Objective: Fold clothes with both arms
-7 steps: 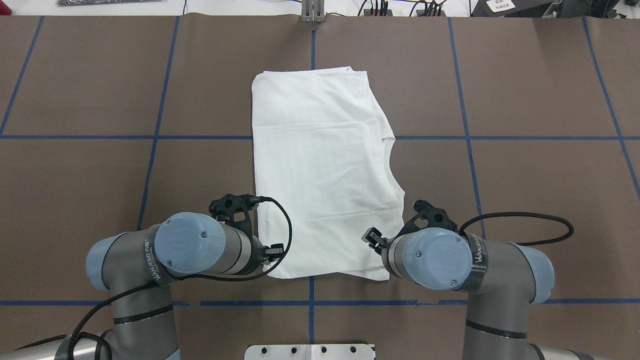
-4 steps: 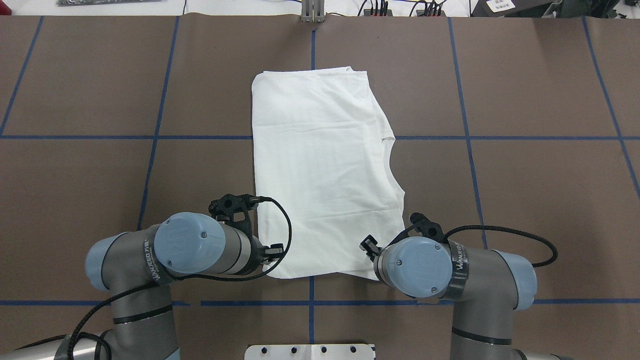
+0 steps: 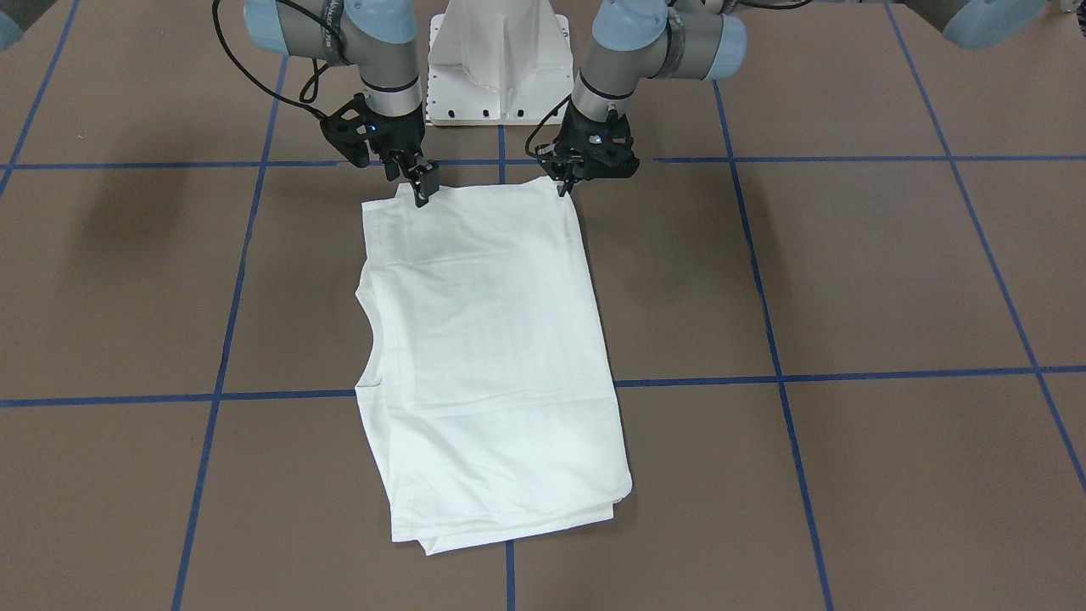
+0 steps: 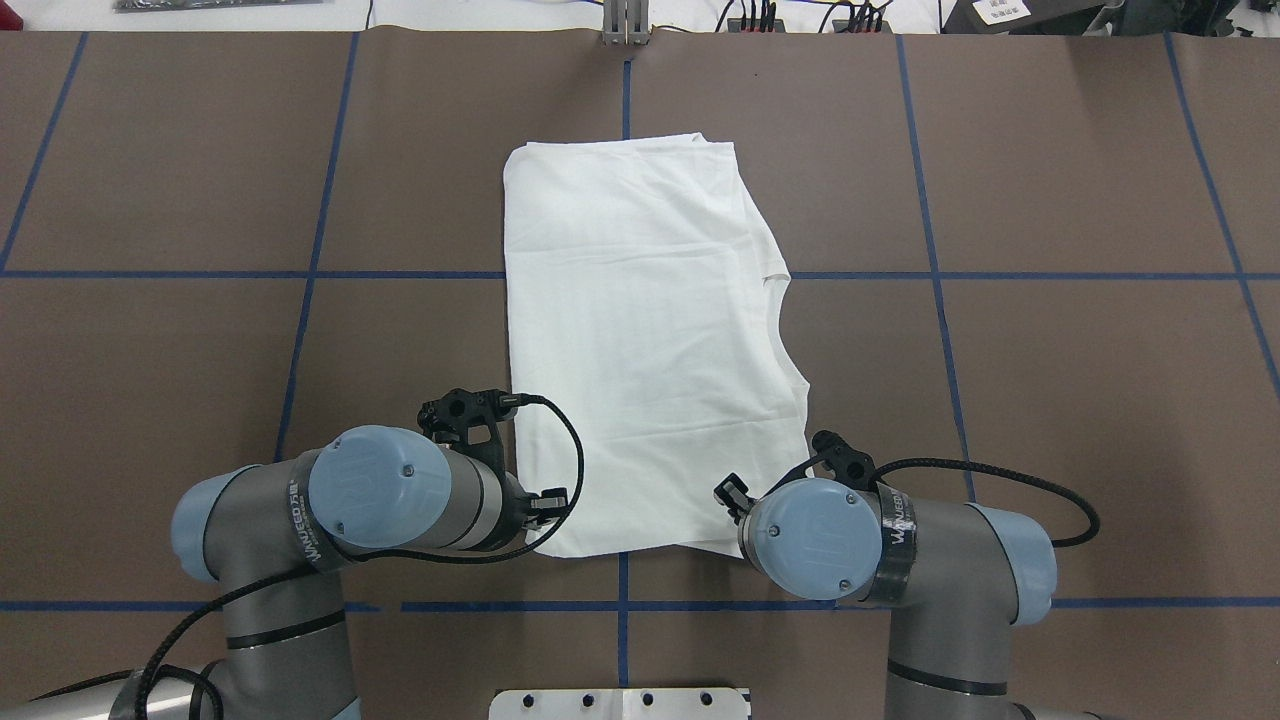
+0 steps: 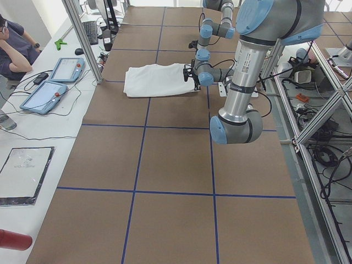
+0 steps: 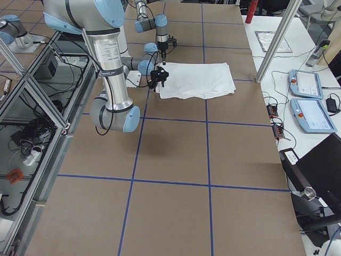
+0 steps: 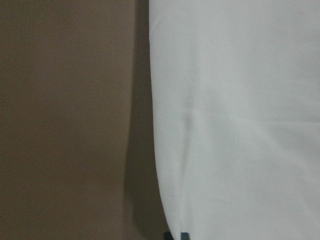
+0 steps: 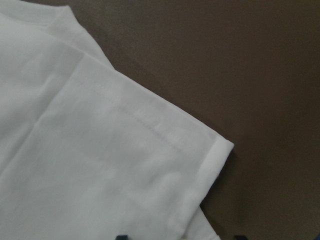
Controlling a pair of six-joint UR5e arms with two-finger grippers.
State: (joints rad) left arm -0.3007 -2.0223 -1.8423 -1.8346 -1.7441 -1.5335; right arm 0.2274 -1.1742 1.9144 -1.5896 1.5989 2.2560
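Observation:
The white T-shirt (image 4: 640, 330) lies folded into a long strip on the brown table, plain side up, with no text or label showing. It also shows in the front-facing view (image 3: 484, 356). My left gripper (image 3: 562, 185) is down at the shirt's near left corner, its fingers pinched together on the edge; the left wrist view shows that shirt edge (image 7: 240, 120). My right gripper (image 3: 422, 193) is at the near right corner. Its fingertips (image 8: 122, 236) stand apart above the hemmed corner (image 8: 200, 145), so it is open.
The brown table (image 4: 200, 200) is marked with blue tape lines. The white pedestal (image 3: 496, 51) stands at the near edge between the arms. A side desk with tablets (image 5: 55, 82) and a seated person (image 5: 11, 49) lie beyond the far edge.
My right arm has swung left and towards the robot, bringing its gripper further over the shirt's near right corner. The left arm and the shirt have not moved.

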